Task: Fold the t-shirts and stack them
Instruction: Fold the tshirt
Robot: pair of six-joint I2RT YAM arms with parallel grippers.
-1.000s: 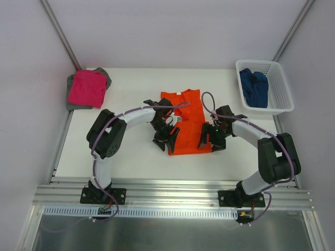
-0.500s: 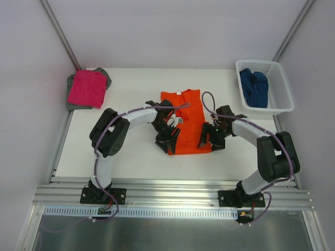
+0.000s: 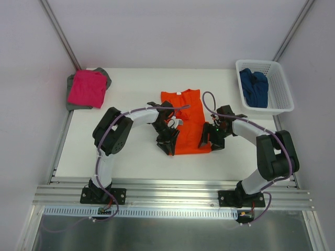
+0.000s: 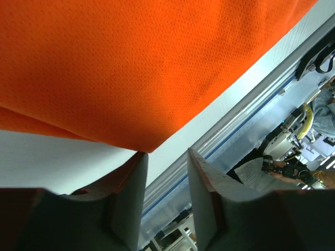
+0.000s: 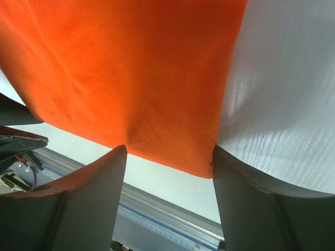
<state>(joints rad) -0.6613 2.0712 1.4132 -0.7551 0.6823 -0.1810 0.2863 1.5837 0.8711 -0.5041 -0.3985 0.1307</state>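
An orange t-shirt (image 3: 186,112) lies flat mid-table, in a rough rectangle. My left gripper (image 3: 168,144) is at its near left corner. In the left wrist view that gripper (image 4: 166,153) is open with a narrow gap, and the shirt's corner (image 4: 131,68) touches one fingertip with no cloth between the jaws. My right gripper (image 3: 208,140) is at the near right corner. In the right wrist view it (image 5: 169,148) stands wide open and the shirt's hem (image 5: 131,68) spans the gap at the tips. A pink t-shirt (image 3: 87,88) lies folded on a grey one (image 3: 70,99) at the far left.
A white lattice basket (image 3: 280,97) at the far right holds a dark blue t-shirt (image 3: 254,87). The table's near edge with its metal rail (image 3: 172,193) runs just below both grippers.
The left jaws have narrowed a good deal and the left gripper has edged in to the shirt's corner. The right jaws have narrowed slightly. The shirts have not moved.
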